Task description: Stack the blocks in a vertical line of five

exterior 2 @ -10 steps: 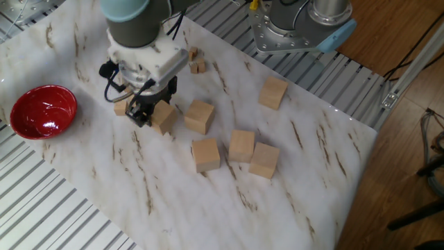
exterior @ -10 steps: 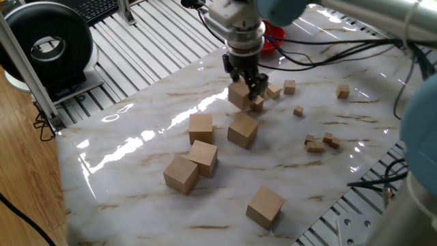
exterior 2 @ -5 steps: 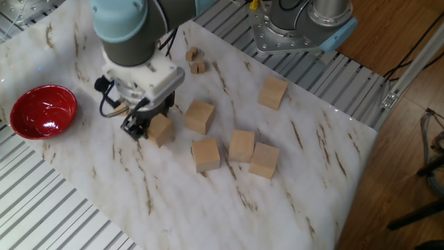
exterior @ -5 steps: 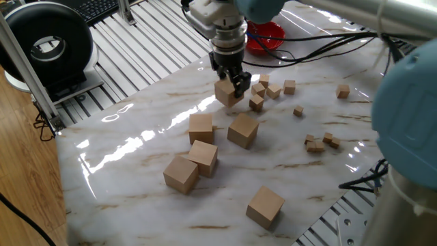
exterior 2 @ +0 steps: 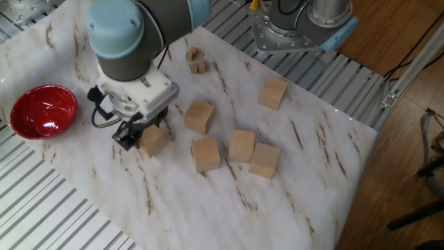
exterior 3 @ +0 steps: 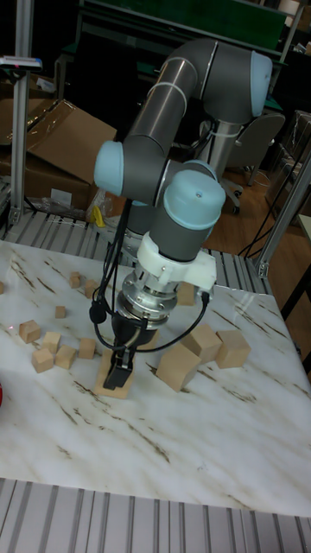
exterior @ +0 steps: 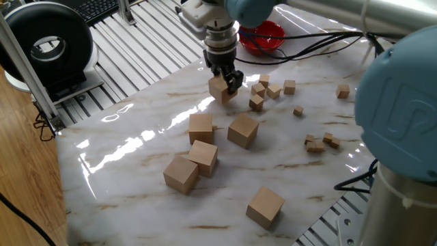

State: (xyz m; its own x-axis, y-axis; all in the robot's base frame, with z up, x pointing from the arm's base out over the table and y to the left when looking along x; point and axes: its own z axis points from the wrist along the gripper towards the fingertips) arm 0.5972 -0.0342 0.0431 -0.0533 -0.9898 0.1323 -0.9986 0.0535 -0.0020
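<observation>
Movement since a second ago is plain: the gripper [exterior: 224, 80] has carried its block [exterior: 218, 89] away from the scatter of tiny cubes [exterior: 263, 91] and toward the red bowl's side of the marble table [exterior: 130, 147], and in the other fixed view it now sits further from the nearest loose block [exterior 2: 199, 117] than before. Its fingers are clenched on the block's sides; in the tall fixed view the block [exterior 3: 112, 381] appears to be at the tabletop under the fingers, though whether it touches cannot be told. The other five blocks have not shifted. Three of them [exterior: 199, 158] sit close together near the table's middle, two of these touching, one [exterior: 242, 130] lies just beside that group, and one [exterior: 264, 206] rests well apart near the table's edge. None is stacked on another. The red bowl [exterior 2: 41, 111] stands at the table's rim, and nothing can be seen inside it
</observation>
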